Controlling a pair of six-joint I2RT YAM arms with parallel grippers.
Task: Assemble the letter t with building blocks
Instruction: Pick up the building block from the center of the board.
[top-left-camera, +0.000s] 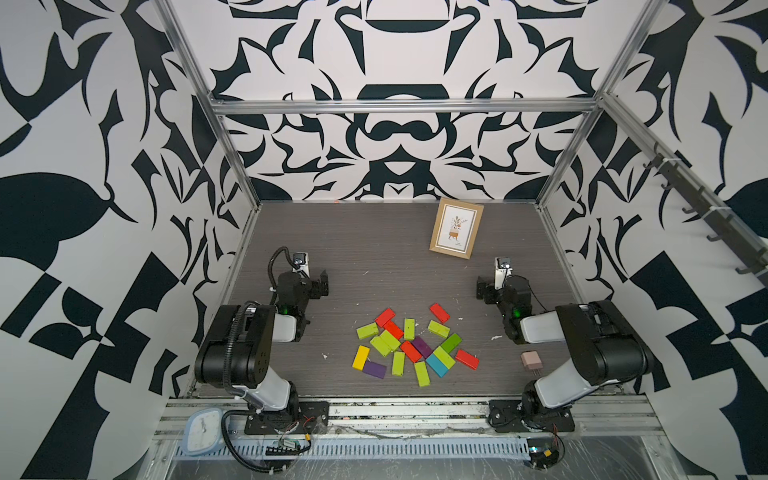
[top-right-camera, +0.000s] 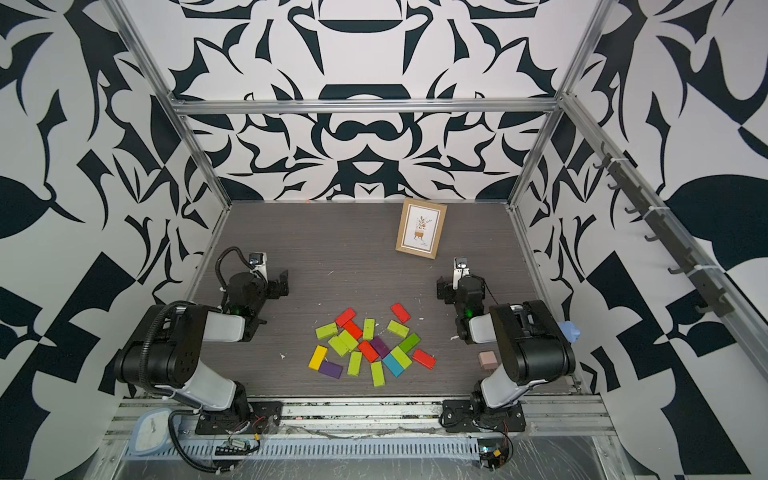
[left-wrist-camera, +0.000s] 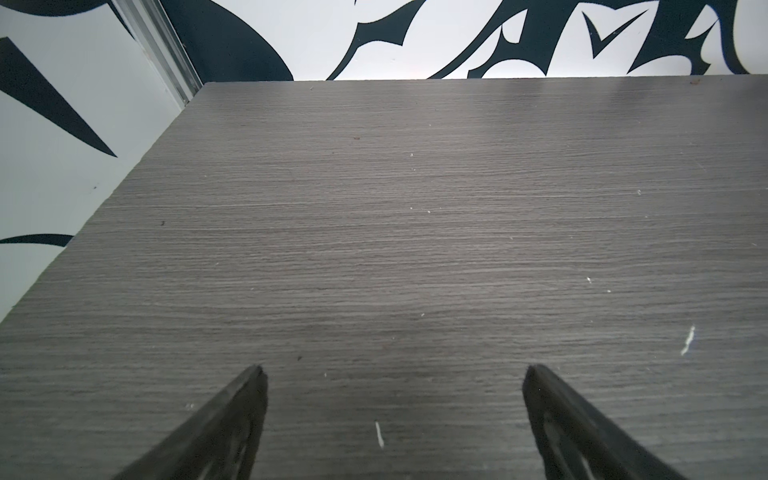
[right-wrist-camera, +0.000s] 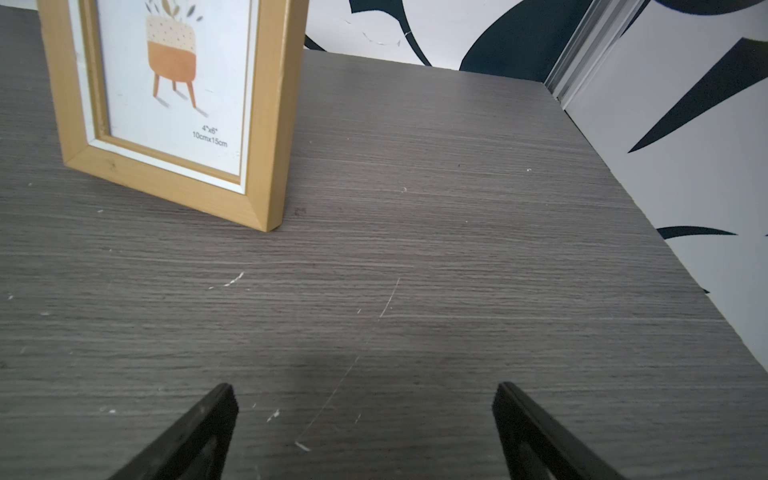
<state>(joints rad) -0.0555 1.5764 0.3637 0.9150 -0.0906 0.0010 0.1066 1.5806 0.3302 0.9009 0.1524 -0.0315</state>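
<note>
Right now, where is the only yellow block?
In both top views the yellow block lies at the left edge of the scattered building blocks, right beside a purple block.

The desk (top-left-camera: 365, 257) in front of my left pincer (left-wrist-camera: 395, 370) is bare all the way to the back wall. My right pincer (right-wrist-camera: 365, 386) has bare desk ahead too, but the picture frame (top-left-camera: 456, 228) stands near it, on the side toward the middle. The building blocks (top-left-camera: 415, 345) lie in a tight heap between my two arms, many touching, with bare desk all around. The pink plug (top-left-camera: 531, 360) lies beside my right arm.
</note>
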